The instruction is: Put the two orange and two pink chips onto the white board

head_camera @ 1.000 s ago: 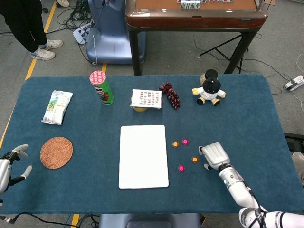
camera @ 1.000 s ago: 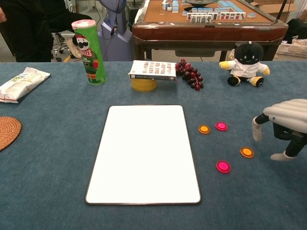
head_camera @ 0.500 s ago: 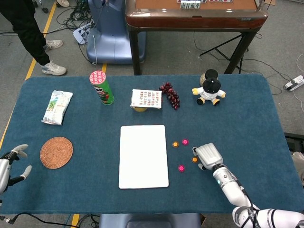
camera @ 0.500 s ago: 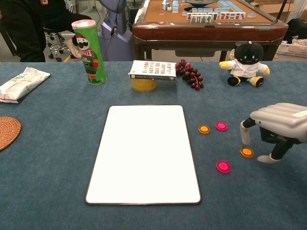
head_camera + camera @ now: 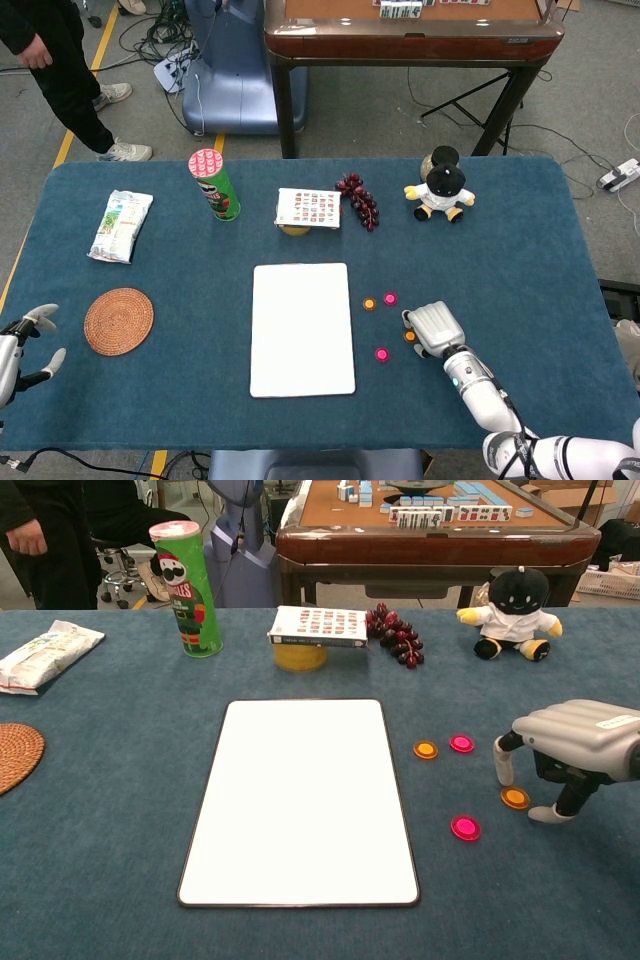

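The white board [image 5: 302, 329] [image 5: 300, 798] lies bare at the table's middle. To its right lie an orange chip [image 5: 369, 304] [image 5: 426, 749] and a pink chip [image 5: 390, 298] [image 5: 461, 743] side by side. Nearer the front lies a second pink chip [image 5: 381, 354] [image 5: 465, 827]. The second orange chip [image 5: 409, 336] [image 5: 515, 798] sits just under my right hand [image 5: 432, 328] [image 5: 575, 742], whose fingers straddle it without gripping. My left hand [image 5: 22, 345] hovers open at the table's left edge, far from the chips.
A Pringles can [image 5: 214, 185], a snack bag [image 5: 120, 226], a woven coaster [image 5: 119, 321], a small box on a yellow bowl [image 5: 307, 209], grapes [image 5: 359, 200] and a plush doll [image 5: 442, 190] stand along the back and left. A person [image 5: 50, 60] stands behind.
My right hand has moved left and now hangs over the nearer orange chip. The left hand has stayed put. The person at the back has shifted.
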